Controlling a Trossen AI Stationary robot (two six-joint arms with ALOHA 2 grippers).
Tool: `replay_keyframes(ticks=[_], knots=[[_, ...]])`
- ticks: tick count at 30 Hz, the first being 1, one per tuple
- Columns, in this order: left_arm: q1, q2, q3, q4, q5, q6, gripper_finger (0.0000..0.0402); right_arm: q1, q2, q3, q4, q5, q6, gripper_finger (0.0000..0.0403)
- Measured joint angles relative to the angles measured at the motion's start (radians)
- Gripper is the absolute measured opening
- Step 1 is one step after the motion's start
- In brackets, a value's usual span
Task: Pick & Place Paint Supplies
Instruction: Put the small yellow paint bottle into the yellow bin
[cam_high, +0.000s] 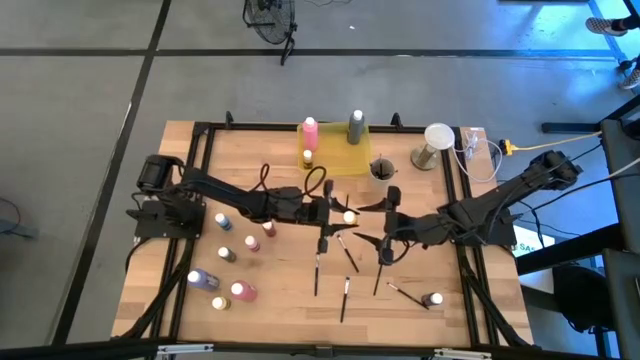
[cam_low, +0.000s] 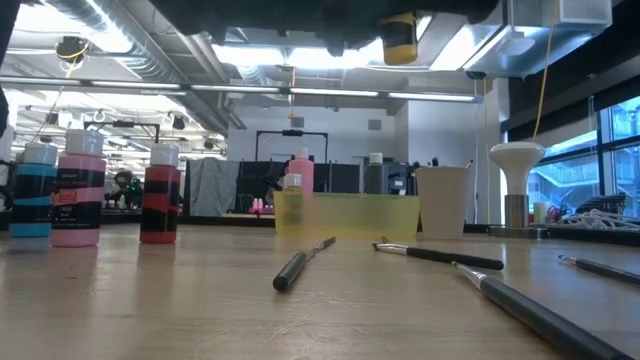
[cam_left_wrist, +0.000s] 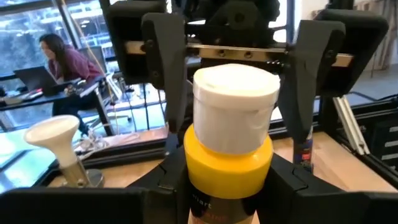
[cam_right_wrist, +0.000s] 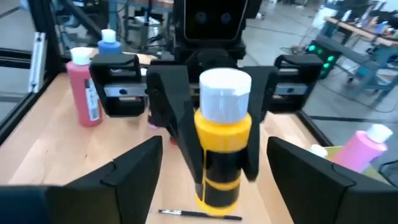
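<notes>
On the left part of the wooden bench (cam_high: 290, 285) several small paint bottles stand loose: a blue-labelled one (cam_high: 223, 221), a dark-labelled pair (cam_high: 250, 243) and, nearer the front edge, a purple bottle (cam_high: 200, 279) and a pink bottle (cam_high: 242, 291) with a tiny pale-capped one (cam_high: 218, 303) between them. The left arm reaches from the left side toward the middle of the bench, and the left hand (cam_high: 335, 213) is clamped on a yellow bottle (cam_left_wrist: 229, 149) with a white cap, its two dark fingers (cam_left_wrist: 163, 62) pressed to the bottle's sides and holding it upright; in the low view the bottle (cam_low: 399, 37) hangs well above the bench surface. At the back, in the middle, a translucent yellow tray (cam_high: 340, 158) holds a tall pink bottle (cam_high: 309, 131), a small yellowish bottle (cam_high: 307, 157) and a grey bottle (cam_high: 356, 126), all upright. In front of the tray thin dark-handled paintbrushes (cam_high: 318, 270) lie scattered flat on the wood at different angles. Just right of the tray stands a grey-beige cup (cam_high: 382, 169), and beyond it a white, mushroom-shaped stand (cam_high: 436, 140). The right arm comes in from the right side, and the right hand (cam_high: 377, 222) faces the left one with the yellow bottle between its fingers (cam_right_wrist: 130, 165), which stand apart on either side of it without touching. Near the front right another small bottle (cam_high: 434, 299) stands beside a brush (cam_high: 404, 292). Beyond the bench, in the left wrist view, a person (cam_left_wrist: 59, 59) sits at a desk.
</notes>
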Motion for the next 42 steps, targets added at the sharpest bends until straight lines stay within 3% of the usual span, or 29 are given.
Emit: replay_keyframes(ticks=[9,17,22,31,42], knots=[[-0.003,-0.001,0.000,-0.011,0.000,0.000,0.0123,-0.012,-0.003,0.000,0.104,0.013,-0.091,0.0290],[-0.003,-0.001,0.001,-0.015,0.001,-0.003,0.0124,-0.081,0.014,0.000,0.157,-0.154,-0.107,0.0290],[-0.003,-0.001,0.001,-0.026,-0.001,-0.012,0.0123,-0.080,0.012,0.001,0.149,-0.159,-0.128,0.0290],[-0.003,-0.001,0.001,-0.199,-0.152,-0.046,0.0123,-0.072,0.022,0.197,-0.314,-0.158,0.071,0.0261],[-0.003,-0.001,0.002,-0.307,-0.242,-0.057,0.0123,-0.143,0.075,0.217,-0.407,-0.210,0.115,0.0261]])
